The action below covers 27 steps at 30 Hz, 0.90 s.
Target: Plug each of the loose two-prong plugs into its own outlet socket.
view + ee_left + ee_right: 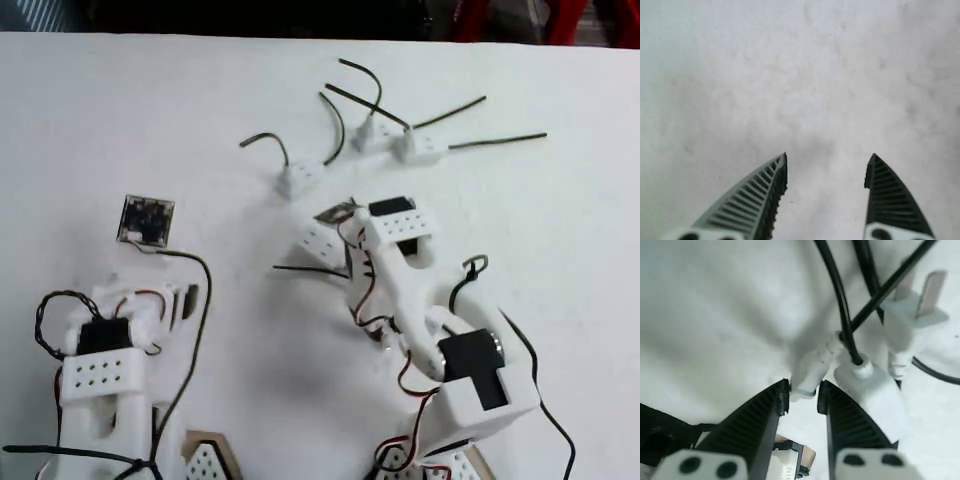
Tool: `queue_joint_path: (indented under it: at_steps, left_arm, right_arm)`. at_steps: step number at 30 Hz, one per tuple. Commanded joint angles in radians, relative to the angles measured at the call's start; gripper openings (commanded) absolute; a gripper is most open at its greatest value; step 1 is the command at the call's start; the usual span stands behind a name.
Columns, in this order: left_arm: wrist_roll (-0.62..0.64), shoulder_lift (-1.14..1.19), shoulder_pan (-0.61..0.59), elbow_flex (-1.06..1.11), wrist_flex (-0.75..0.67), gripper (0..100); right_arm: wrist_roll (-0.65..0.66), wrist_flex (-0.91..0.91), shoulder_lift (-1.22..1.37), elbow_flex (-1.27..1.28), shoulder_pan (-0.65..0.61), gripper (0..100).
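left gripper (827, 169): fingers spread wide, nothing between them. it hangs over a bare patch of the white table (520, 260), on the near left side in the high view.

right gripper (802, 390): fingers drawn close together, pinching a white plug (812, 365) at their tips by the end opposite its cord. the plug body slants away from the fingertips towards a knot of black cords (837, 295) that cross over one another.

just beside the pinched plug lies a white block (875, 390) with a cord entering its upper end; it touches the outer face of one right finger. beyond the block lies a second plug (902, 320) with its two flat prongs (930, 290) pointing away from the gripper. its cord end sits against the block.

high view: the right arm reaches from the near right edge towards the table's middle. three white corded pieces lie on the far middle of the table: one (300, 178) nearest the arm's tip, and two more (368, 132) (418, 148) close together farther back, their dark cords crossing. from this height it cannot be told with confidence which are plugs and which are sockets.

a small dark square board (147, 220) lies flat on the left half of the table, ahead of the left arm and well apart from the corded pieces; a dark lead runs from it towards the near edge.
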Motion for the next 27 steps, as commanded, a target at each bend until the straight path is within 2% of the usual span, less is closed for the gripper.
queue_joint_path:
  at_steps: [1, 5, 13, 18, 27]
  left_arm:
    - [0.005, -0.018, -0.007, 0.002, -0.020, 25]
    - [0.005, -0.018, -0.007, 0.002, -0.020, 25]
    - [0.005, -0.018, -0.007, 0.002, -0.020, 25]
    - [0.005, -0.018, -0.007, 0.002, -0.020, 25]
    - [0.005, -0.018, -0.007, 0.002, -0.020, 25]
  right_arm:
    - [-0.103, 0.038, -0.005, -0.063, -0.002, 9.8]
    - [-0.212, 0.022, -0.004, -0.071, -0.004, 9.8]
    - [-0.227, 0.015, -0.002, -0.064, -0.004, 9.4]
    - [-0.318, -0.042, -0.002, -0.049, -0.004, 9.4]
    - [-0.319, -0.127, -0.004, 0.043, -0.002, 9.4]
